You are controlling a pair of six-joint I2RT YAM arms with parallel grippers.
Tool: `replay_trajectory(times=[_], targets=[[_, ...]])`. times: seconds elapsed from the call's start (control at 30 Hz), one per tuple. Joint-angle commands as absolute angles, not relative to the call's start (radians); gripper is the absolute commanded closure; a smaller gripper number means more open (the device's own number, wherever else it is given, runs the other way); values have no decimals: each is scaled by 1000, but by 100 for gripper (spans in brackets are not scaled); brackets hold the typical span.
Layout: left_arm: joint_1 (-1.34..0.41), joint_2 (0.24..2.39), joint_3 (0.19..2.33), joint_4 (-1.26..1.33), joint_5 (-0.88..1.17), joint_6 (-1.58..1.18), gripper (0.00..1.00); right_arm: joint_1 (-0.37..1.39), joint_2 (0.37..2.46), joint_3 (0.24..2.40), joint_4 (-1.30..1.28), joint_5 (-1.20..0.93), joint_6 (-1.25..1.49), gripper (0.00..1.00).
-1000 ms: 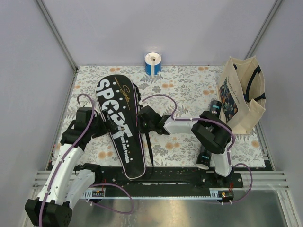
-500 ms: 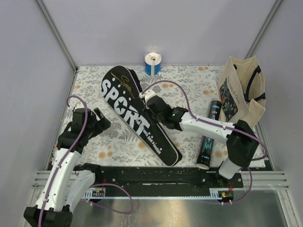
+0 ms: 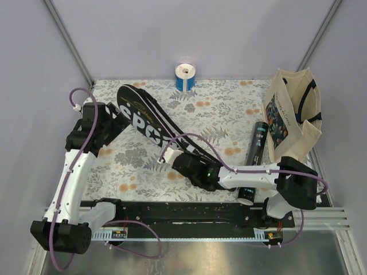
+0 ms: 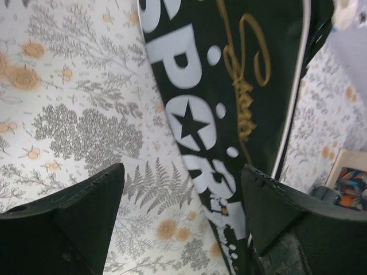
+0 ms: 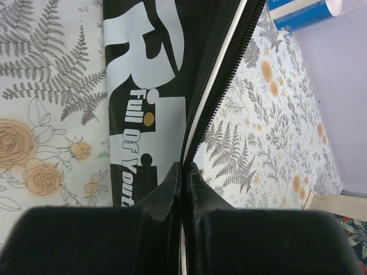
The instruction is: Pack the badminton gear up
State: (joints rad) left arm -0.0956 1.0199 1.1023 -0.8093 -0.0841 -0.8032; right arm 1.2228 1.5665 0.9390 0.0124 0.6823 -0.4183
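Diagonally over the floral mat (image 3: 132, 166) is held the slick black racket cover (image 3: 143, 123); right gripper (image 5: 182, 169) pinches, seemingly, its zipper edge; left gripper (image 4: 180, 172) gapes empty.

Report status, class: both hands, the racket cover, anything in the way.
Left hand open beside racket cover. Right hand shut on its zip edge. Tube and bag off right, not in the way.

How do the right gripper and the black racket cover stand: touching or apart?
Touching. The right wrist view shows the right gripper shut on the racket cover's zipper edge.
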Motion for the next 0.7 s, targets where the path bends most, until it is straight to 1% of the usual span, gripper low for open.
replay_trajectory(times=[0.0, 0.1, 0.13, 0.23, 0.37, 0.57, 0.67], targets=[[-45, 1037, 1222, -781, -95, -796, 14, 1279, 1526, 868, 121, 752, -365, 100], [0, 1048, 1258, -793, -81, -788, 14, 1321, 1496, 839, 179, 752, -382, 100], [43, 1049, 1259, -778, -57, -788, 14, 1331, 1491, 833, 198, 753, -390, 100], [121, 1077, 1270, -715, 81, -793, 13, 1354, 1493, 834, 210, 759, -400, 100], [230, 1160, 1310, -738, 190, -779, 14, 1368, 1505, 836, 210, 756, -393, 100], [317, 1226, 1243, -680, 253, -779, 15, 1374, 1497, 821, 225, 719, -353, 100], [366, 1276, 1216, -628, 343, -808, 18, 1379, 1480, 805, 224, 671, -368, 100]])
